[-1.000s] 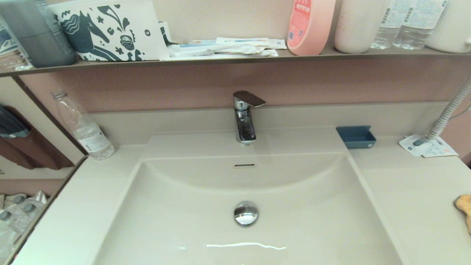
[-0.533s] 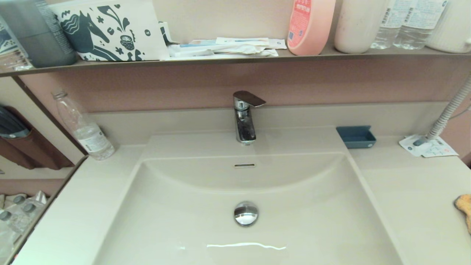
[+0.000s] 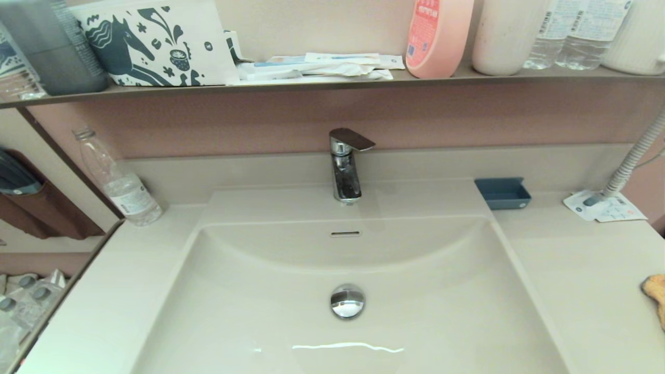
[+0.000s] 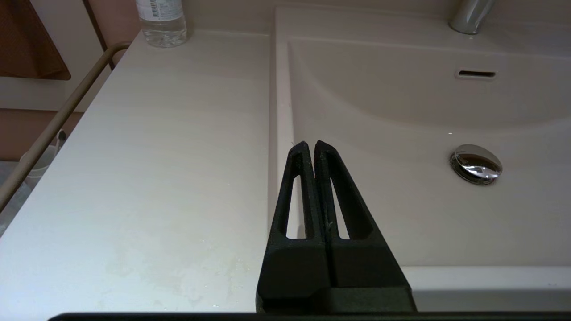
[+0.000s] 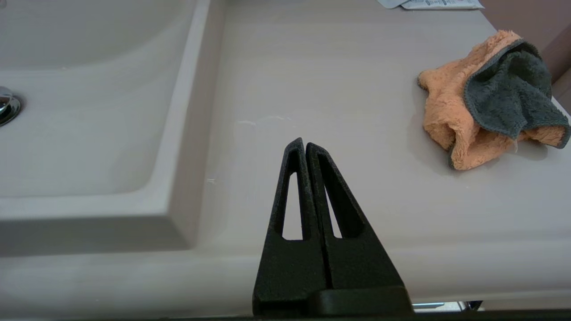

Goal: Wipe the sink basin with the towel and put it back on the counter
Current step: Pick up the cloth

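Observation:
The beige sink basin (image 3: 415, 291) fills the middle of the head view, with its chrome drain plug (image 3: 347, 301) and overflow slot (image 3: 345, 234). The orange-tan towel (image 5: 464, 111), with a dark grey side folded over it, lies crumpled on the counter (image 3: 587, 270) right of the basin; only its edge (image 3: 655, 293) shows in the head view. My right gripper (image 5: 305, 143) is shut and empty, low over the counter's front part, left of the towel. My left gripper (image 4: 310, 144) is shut and empty above the basin's left rim. Neither arm shows in the head view.
A chrome faucet (image 3: 345, 166) stands behind the basin. A blue soap dish (image 3: 502, 192), a white paper packet (image 3: 605, 208) and a ribbed hose (image 3: 636, 156) sit back right. A clear bottle (image 3: 119, 182) stands back left. The dark shelf (image 3: 332, 80) above carries bottles and packets.

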Available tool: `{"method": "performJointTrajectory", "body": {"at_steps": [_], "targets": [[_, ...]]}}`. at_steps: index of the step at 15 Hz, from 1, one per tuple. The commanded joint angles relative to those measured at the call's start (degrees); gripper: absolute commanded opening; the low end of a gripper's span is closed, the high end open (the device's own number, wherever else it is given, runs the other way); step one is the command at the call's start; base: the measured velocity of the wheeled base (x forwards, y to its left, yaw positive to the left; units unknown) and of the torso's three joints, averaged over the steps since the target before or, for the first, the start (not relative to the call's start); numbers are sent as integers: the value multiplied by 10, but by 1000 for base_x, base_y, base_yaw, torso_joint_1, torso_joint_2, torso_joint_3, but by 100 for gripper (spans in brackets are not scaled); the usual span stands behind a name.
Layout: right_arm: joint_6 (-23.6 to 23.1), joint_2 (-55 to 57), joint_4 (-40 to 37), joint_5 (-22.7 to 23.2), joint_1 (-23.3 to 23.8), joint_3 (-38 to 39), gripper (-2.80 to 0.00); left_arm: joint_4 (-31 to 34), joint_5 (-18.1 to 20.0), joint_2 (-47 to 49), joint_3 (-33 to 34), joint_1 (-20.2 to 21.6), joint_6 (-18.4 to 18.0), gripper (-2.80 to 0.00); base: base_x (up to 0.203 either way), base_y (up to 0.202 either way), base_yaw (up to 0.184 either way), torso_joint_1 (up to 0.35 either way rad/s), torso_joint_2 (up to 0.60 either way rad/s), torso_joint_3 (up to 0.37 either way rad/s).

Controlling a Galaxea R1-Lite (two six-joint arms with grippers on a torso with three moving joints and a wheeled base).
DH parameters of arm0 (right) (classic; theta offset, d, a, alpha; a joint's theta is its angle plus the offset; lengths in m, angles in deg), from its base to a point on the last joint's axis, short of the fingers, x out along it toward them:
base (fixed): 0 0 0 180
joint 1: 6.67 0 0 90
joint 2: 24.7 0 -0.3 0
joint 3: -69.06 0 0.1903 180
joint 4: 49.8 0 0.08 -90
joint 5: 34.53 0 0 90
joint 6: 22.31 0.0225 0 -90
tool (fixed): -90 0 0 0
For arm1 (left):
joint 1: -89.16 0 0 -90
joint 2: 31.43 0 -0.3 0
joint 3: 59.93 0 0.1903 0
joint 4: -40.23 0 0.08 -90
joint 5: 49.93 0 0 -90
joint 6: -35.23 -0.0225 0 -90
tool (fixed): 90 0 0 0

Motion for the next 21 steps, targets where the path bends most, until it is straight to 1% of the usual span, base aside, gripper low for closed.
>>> {"method": "performJointTrajectory", "body": {"at_steps": [1, 3, 5, 7, 9, 10, 11, 12, 13, 14, 16, 17, 18, 19, 20, 21], "targets": [[0, 5, -2, 0, 0, -16, -280, 0, 0, 1, 0, 0, 1, -280, 0, 0, 0, 0, 0, 0], [0, 57, -4, -3, 0, -67, -280, 0, 0, 1, 0, 0, 1, -280, 0, 0, 0, 0, 0, 0], [3, 128, -2, -19, 0, -138, -280, 0, 0, 1, 0, 0, 1, -280, 0, 0, 0, 0, 0, 0], [20, 216, -1, -57, 1, -194, -280, 0, 0, 1, 0, 1, 1, -280, 0, 0, 0, 0, 0, 0], [27, 308, -1, -111, 1, -218, -280, 0, 0, 1, 0, 0, 1, -280, 0, 0, 0, 0, 0, 0], [21, 362, 1, -138, 3, -226, -280, 0, 0, 1, 0, 0, 1, -280, 0, 0, 0, 0, 0, 0], [10, 406, 6, -153, 12, -235, -280, 0, 0, 1, 0, 0, 1, -280, 0, 0, 0, 0, 0, 0], [-9, 447, 13, -163, 34, -247, -280, 0, 0, 1, 0, 0, 1, -280, 0, 0, 0, 0, 0, 0], [-28, 487, 22, -162, 69, -266, -280, 0, 0, 1, 0, 0, 1, -280, 0, 0, 0, 0, 0, 0], [-38, 514, 25, -157, 94, -282, -280, 0, 0, 1, 0, 0, 1, -280, 0, 0, 0, 0, 0, 0], [-49, 573, 24, -143, 169, -302, -280, 0, 0, 1, 0, 0, 1, -280, 0, 0, 0, 0, 0, 0], [-53, 593, 24, -128, 206, -306, -280, 0, 0, 1, 0, 0, 1, -280, 0, 0, 0, 0, 0, 0], [-55, 602, 21, -108, 233, -308, -280, 0, 0, 1, 0, 0, 1, -280, 0, 0, 0, 0, 0, 0], [-66, 608, 12, -82, 261, -305, -280, 0, 0, 1, 0, 0, 1, -280, 0, 0, 0, 0, 0, 0], [-78, 609, -11, -60, 283, -303, -280, 0, 0, 1, 0, 0, 1, -280, 0, 0, 0, 0, 0, 0], [-82, 610, -32, -49, 295, -303, -280, 0, 0, 1, 0, 0, 1, -280, 0, 0, 0, 0, 0, 0]]}}
